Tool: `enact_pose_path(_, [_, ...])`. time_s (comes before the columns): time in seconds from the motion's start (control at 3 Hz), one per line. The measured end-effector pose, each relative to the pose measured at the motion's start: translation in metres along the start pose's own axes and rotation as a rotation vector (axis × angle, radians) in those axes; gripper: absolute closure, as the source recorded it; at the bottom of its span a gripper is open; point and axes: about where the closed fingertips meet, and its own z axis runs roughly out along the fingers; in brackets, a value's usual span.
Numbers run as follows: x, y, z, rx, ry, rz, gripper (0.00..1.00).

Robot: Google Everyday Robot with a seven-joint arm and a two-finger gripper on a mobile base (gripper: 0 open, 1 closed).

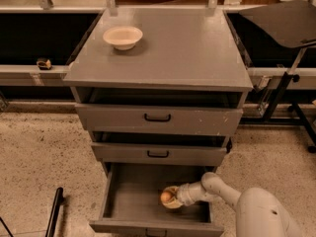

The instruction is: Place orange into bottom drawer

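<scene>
Camera view is being directed down at the front of the grey cabinet (163, 53). The bottom drawer (129, 194), the lowest of the cabinet's three, is being shown pulled out, with its grey floor exposed. The gripper (170, 197) is being held inside that drawer, toward the cabinet's right side and low over the drawer floor. The orange (166, 196) is being released between the fingers (173, 205), which are being opened around it. Whether the fruit is touching the drawer floor cannot be told. The arm (217, 185) is being extended into the drawer from the cabinet's right front, where the white robot body (264, 214) is being positioned. The top drawer (113, 118) and the middle drawer (118, 153) are being shown slightly ajar, each fitted with a black handle. A cream bowl (122, 36) is being observed upright on the cabinet's top, near its rear left corner.
</scene>
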Motion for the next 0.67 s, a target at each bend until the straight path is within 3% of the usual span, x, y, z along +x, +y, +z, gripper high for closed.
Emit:
enact_pose_path(0.33, [0.007, 0.004, 0.012, 0.030, 0.102, -0.060, 0.28])
enact_pose_path(0.67, [0.013, 0.005, 0.023, 0.069, 0.126, -0.074, 0.04])
